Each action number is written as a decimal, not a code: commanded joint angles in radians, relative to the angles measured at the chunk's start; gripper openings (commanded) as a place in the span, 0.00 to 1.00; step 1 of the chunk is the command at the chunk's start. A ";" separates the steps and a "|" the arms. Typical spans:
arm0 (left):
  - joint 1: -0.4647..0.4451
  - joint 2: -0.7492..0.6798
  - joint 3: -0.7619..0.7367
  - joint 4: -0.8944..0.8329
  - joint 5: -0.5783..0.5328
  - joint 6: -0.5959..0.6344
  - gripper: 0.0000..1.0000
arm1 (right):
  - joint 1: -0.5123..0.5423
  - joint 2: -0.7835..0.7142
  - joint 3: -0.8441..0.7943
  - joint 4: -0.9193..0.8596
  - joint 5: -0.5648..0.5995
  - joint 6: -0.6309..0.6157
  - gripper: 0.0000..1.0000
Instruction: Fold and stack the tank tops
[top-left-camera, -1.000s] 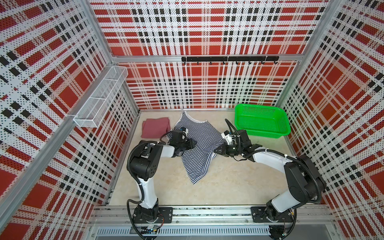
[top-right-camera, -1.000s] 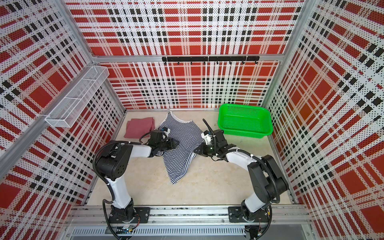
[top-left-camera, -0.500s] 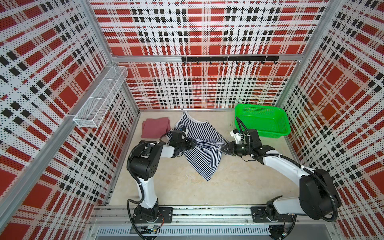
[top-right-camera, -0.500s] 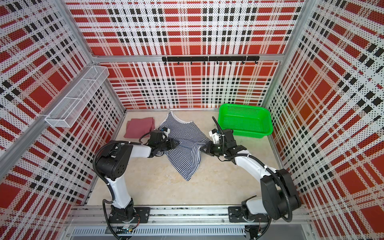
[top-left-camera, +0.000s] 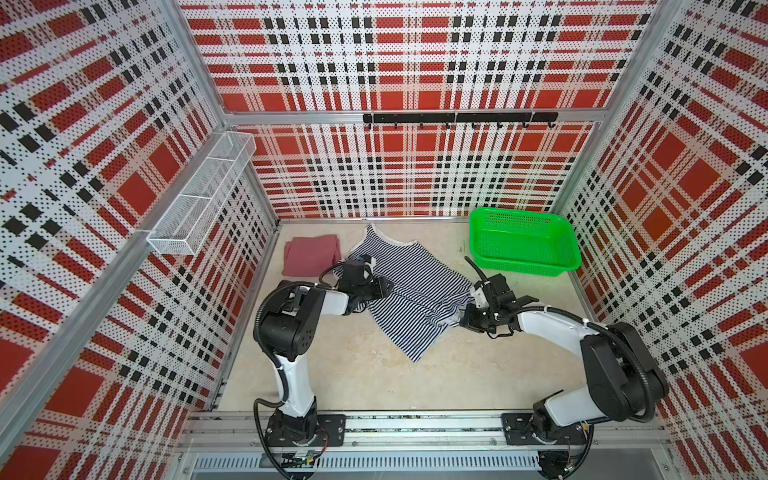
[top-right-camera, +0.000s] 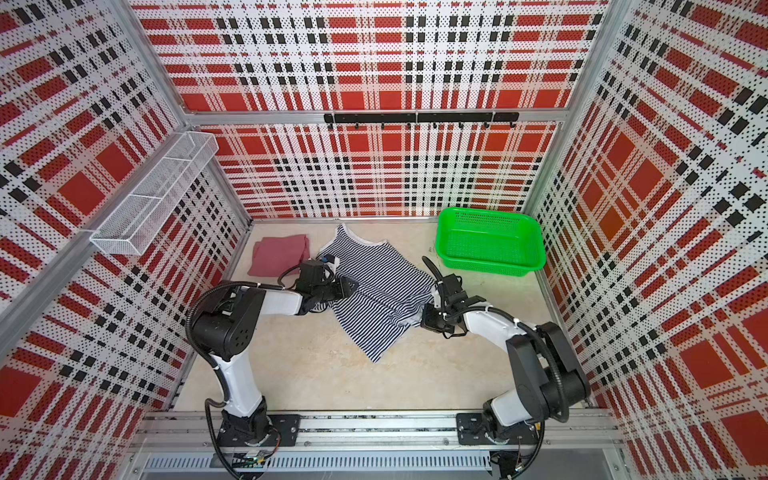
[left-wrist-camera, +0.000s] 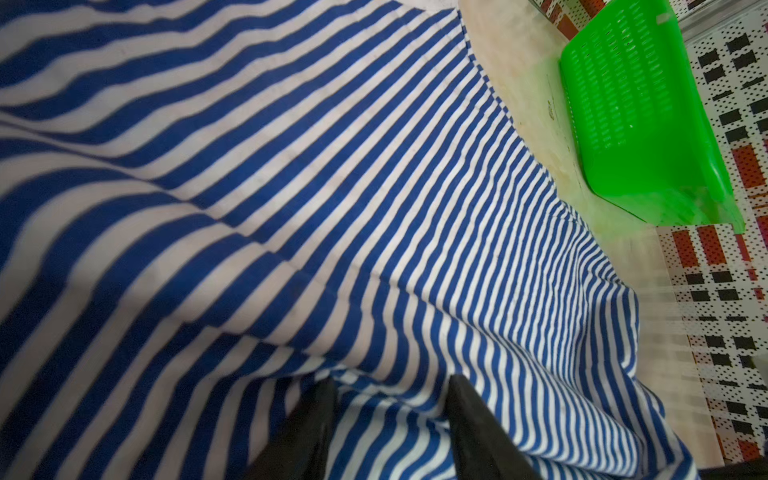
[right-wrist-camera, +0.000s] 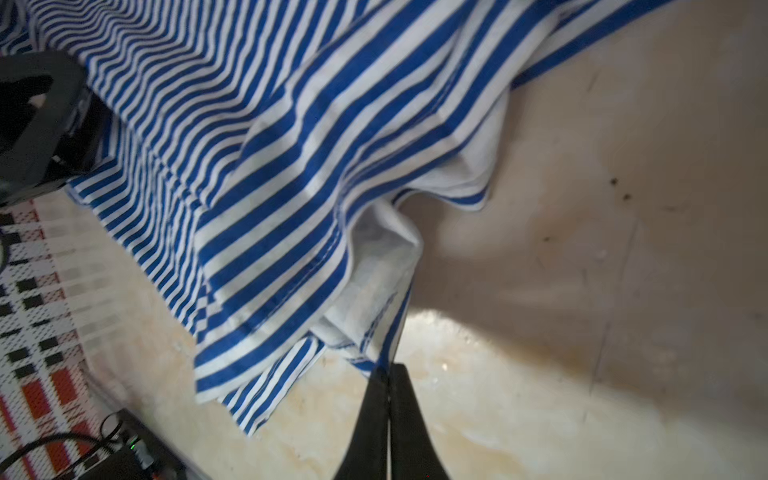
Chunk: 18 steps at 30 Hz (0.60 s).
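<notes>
The striped tank top (top-left-camera: 415, 299) (top-right-camera: 382, 291) lies spread slantwise on the beige table, straps toward the back wall. My left gripper (top-left-camera: 384, 286) (top-right-camera: 351, 286) rests low on its left part; in the left wrist view its jaws (left-wrist-camera: 390, 380) stand apart with striped cloth (left-wrist-camera: 332, 208) under and between them. My right gripper (top-left-camera: 463, 318) (top-right-camera: 424, 320) is at the top's right edge, shut on a pinch of striped hem (right-wrist-camera: 389, 365), which it lifts slightly off the table. The folded maroon tank top (top-left-camera: 309, 255) (top-right-camera: 278, 255) lies at the back left, untouched.
A green mesh basket (top-left-camera: 523, 266) (top-right-camera: 490, 266) (left-wrist-camera: 648, 145) stands at the back right, close behind my right arm. A white wire rack (top-left-camera: 199, 199) hangs on the left wall and a black hook rail (top-left-camera: 457, 118) on the back wall. Bare table lies in front.
My right gripper has pulled the striped top's edge to the right and a little toward the front, spreading the cloth wider. The left gripper has stayed where it was.
</notes>
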 joint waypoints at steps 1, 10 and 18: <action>0.030 0.080 -0.044 -0.234 -0.117 -0.004 0.50 | -0.011 0.054 -0.012 0.106 0.131 0.028 0.09; 0.026 0.072 -0.032 -0.241 -0.105 -0.008 0.50 | -0.141 -0.046 0.049 -0.053 0.098 -0.123 0.39; 0.023 0.024 -0.084 -0.287 -0.111 0.003 0.50 | 0.018 -0.093 0.092 -0.162 0.050 -0.115 0.33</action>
